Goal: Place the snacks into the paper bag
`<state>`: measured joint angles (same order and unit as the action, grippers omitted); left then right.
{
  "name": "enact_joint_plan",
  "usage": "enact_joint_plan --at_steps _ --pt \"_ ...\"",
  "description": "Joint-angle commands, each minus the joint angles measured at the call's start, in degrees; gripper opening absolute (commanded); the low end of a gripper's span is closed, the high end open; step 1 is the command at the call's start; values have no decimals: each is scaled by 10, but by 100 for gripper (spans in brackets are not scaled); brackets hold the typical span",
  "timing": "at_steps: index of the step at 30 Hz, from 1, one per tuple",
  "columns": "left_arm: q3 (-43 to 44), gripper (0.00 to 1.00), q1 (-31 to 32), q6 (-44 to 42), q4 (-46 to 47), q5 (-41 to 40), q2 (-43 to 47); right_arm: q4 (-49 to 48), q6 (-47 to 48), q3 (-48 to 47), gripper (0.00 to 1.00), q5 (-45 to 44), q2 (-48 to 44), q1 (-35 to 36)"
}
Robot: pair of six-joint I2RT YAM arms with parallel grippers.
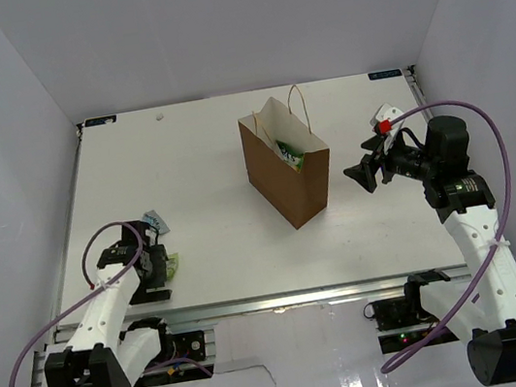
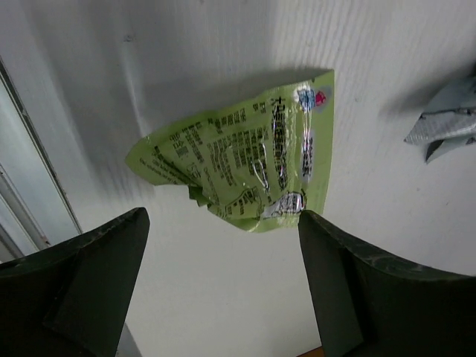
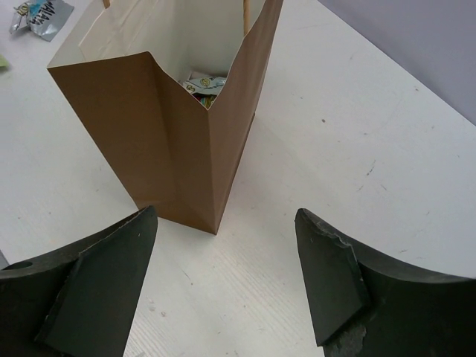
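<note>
My left jaws stand wide apart over the lime green packet, with nothing clamped. It lies rumpled on the counter, close to the counter's left edge and not far from the near one. One corner of the packet comes right up to one of my fingers; I cannot tell whether they touch. The silvery blue-grey packet lies near it, apart from the green one.

My right jaws are apart too and empty, held above the counter's right side, facing the paper bag. The bag stands upright mid-counter, mouth open, with packets showing inside. Bare counter lies between the bag and my right jaws — and around the bag's base.
</note>
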<state>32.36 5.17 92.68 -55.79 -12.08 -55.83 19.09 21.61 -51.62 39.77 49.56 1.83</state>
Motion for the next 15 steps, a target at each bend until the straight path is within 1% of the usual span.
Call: enact_joint_plan --at_steps 1,3,4,5,8,9,12,13,15 --pt "-9 92 -35 42 66 29 -22 -21 -8 2 81 20 -3 -3" --pt "-6 92 -51 22 92 32 -42 -20 -8 4 81 22 -4 -3" --pt "-5 92 -78 11 101 34 -66 -20 -7 5 81 22 -6 -3" --pt "-4 91 -85 0 104 36 -80 -20 -7 5 81 22 -7 -3" --pt "-9 83 -112 -29 134 40 -109 -20 -8 9 81 22 -12 -5" --pt "-13 76 -119 -37 142 45 -110 -18 -8 10 81 21 -16 -4" --pt "-28 63 -138 -58 166 58 -109 -17 -6 13 81 18 -18 -5" --pt "-31 52 -139 -63 170 63 -106 -16 -6 13 81 16 -20 -6" --pt "-33 38 -140 -75 182 69 -98 -16 -7 14 81 17 -20 -9"
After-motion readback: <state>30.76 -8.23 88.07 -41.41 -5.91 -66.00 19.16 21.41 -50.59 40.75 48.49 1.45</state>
